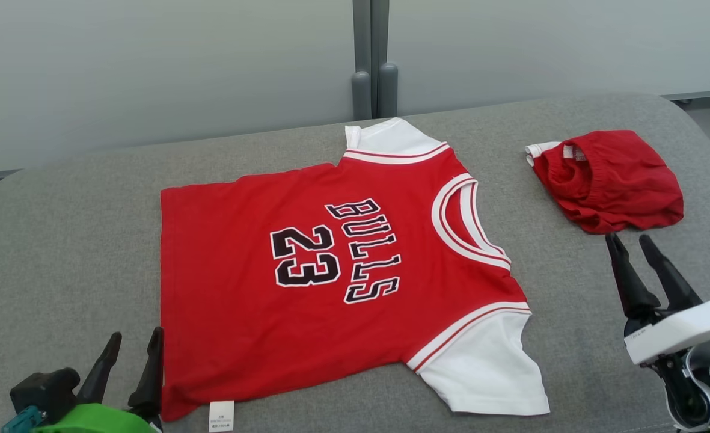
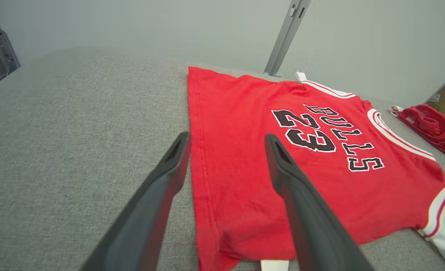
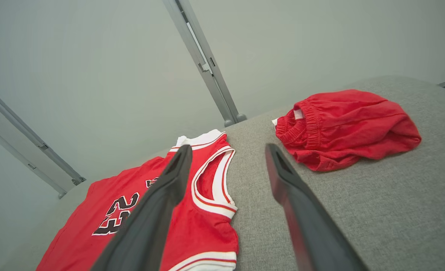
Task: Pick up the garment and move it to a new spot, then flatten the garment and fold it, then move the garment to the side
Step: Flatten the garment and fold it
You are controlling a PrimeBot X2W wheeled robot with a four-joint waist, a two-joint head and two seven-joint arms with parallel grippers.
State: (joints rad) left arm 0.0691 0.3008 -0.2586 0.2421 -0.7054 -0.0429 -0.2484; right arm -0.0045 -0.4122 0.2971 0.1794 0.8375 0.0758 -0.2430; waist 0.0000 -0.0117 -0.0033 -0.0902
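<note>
Setting: a grey upholstered surface point(image 1: 60, 240) against a pale wall.
Garment: the red jersey point(image 1: 222, 270), marked BULLS 23, lies spread flat, print up, across the middle of the surface. Its hem points to the left edge and its white-trimmed neckline point(image 1: 469, 222) to the right edge.
Sleeves: one white sleeve point(image 1: 487, 373) lies toward the near edge, the other toward the far edge.
Label: a white care label point(image 1: 221, 415) sticks out at the near-left corner of the hem.
My left gripper point(image 1: 136, 335): fingers spread wide, holding nothing, at the near-left corner of the surface, just beside the hem corner. From my left wrist, the hem line runs between my two fingers.
My right gripper point(image 1: 628, 240): fingers apart and empty, near the right edge, set apart from the neckline.
Also on the surface: crumpled red shorts point(image 1: 613, 180) at the far-right corner, just beyond my right fingertips.
</note>
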